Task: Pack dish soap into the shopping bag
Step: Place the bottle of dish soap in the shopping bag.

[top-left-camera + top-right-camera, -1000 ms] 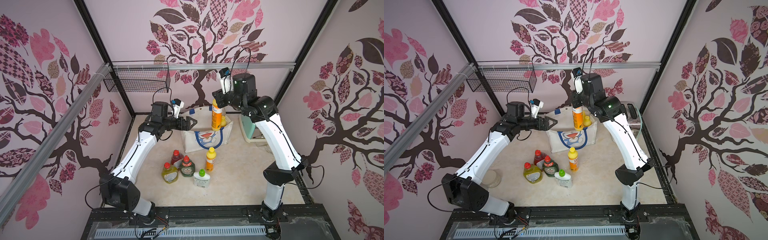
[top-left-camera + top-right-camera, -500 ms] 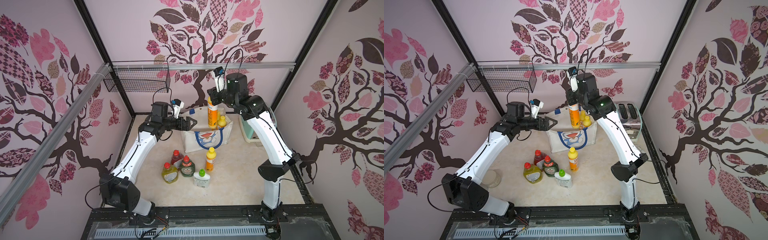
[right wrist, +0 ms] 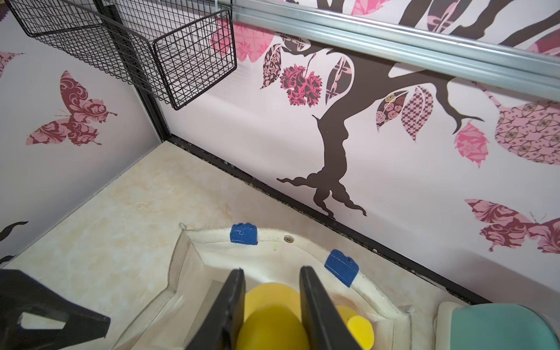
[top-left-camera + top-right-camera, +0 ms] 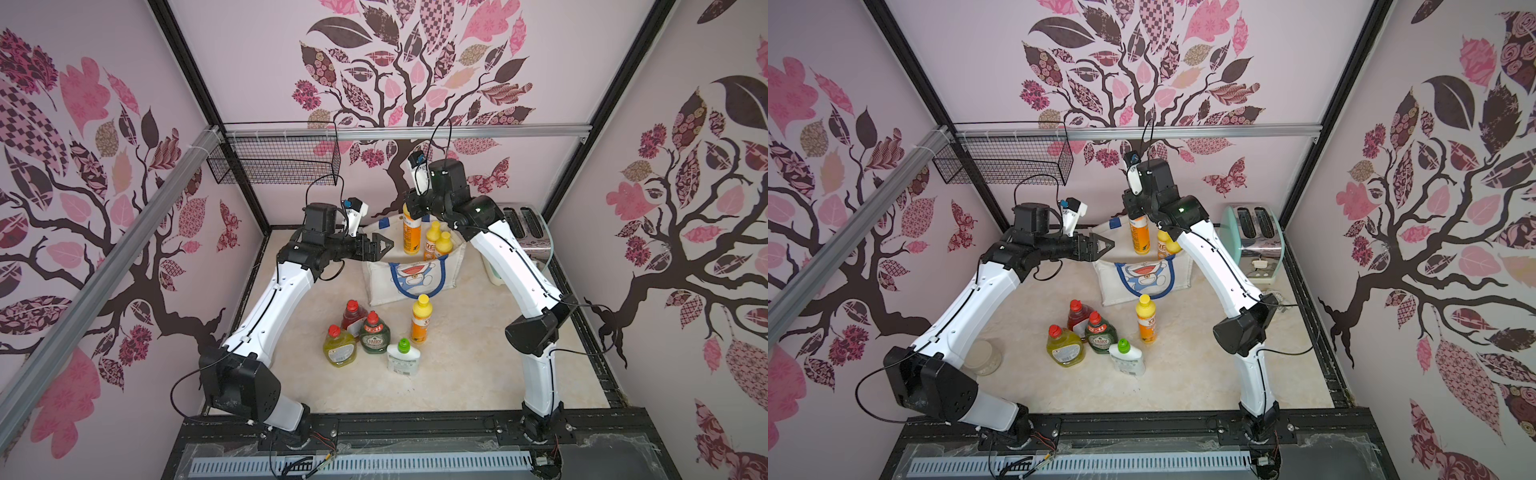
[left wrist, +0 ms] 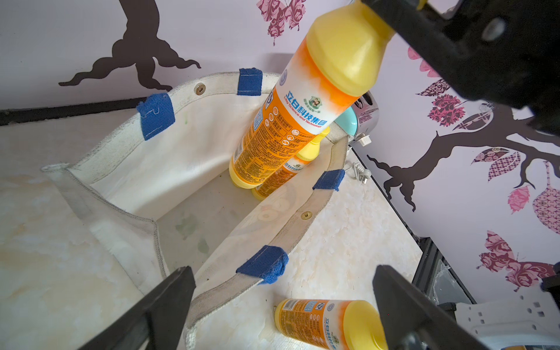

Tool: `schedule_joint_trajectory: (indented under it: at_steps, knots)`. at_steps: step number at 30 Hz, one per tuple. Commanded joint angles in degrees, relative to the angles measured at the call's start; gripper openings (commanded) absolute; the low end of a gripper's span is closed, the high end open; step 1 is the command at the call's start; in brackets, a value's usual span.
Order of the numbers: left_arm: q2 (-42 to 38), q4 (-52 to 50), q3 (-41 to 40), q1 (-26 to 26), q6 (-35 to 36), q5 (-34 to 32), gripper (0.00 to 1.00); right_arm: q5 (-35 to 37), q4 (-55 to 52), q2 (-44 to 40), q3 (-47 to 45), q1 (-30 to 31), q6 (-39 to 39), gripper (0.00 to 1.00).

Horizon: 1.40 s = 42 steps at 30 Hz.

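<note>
Two packed bottles (image 4: 433, 245), tall and orange, stand upright at the right end of the shopping bag (image 4: 384, 286) on the far side of the table as the right gripper (image 3: 271, 303) brings in a third. Its jaws pinch the yellow cap of the held bottle (image 4: 411, 237), which hangs straight below them, long axis upright and cap up. In both top views the bottle's base sits below the bag's rim, just left of the two packed bottles. Whether it touches the bag's floor cannot be told. The left wrist view shows the bag's left half bare.

The coming move looks plain: straight down along the bottle's own axis, then let go, taking care not to knock the neighbours on its right.

The left gripper (image 4: 386, 245) hovers empty with jaws spread wide, just beside the bag's left end. It is near the rim and apparently not touching it.

Five bottles wait on the near part of the table. A lone orange bottle (image 4: 420, 320) stands just in front of the bag. To its left is a cluster: the red bottle (image 4: 353, 318), the dark green bottle (image 4: 375, 334), the yellow-green bottle (image 4: 339, 349) and the white bottle (image 4: 402, 357) with its green cap. The cluster lies nearer the left arm, and the lone orange bottle sits about midway between the arms. A toaster (image 4: 1258, 237) stands to the right of the bag.
</note>
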Motion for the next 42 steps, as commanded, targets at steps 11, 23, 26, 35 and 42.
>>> schedule_joint_trajectory:
  at_steps: [11, 23, 26, 35, 42]
  knots:
    - [0.6, -0.6, 1.3, -0.1, 1.6, -0.3, 0.98, 2.6, 10.1, 2.5, -1.6, -1.7, -1.0, 0.00]
    - [0.5, -0.9, 1.1, -0.1, 2.5, -0.8, 0.98, 1.9, 12.5, 4.1, -5.4, -3.9, 1.0, 0.00]
    - [0.5, -0.6, 0.9, -0.1, 2.4, -0.8, 0.98, 1.8, 13.4, 4.2, -6.9, -4.3, 1.2, 0.00]
    - [0.5, -0.6, 0.9, -0.1, 2.5, -0.7, 0.98, 2.2, 14.4, 4.7, -10.1, -5.1, 1.0, 0.00]
    - [0.3, -0.9, 1.0, -0.1, 2.6, -1.0, 0.98, 2.3, 15.5, 4.7, -13.0, -5.9, 1.5, 0.00]
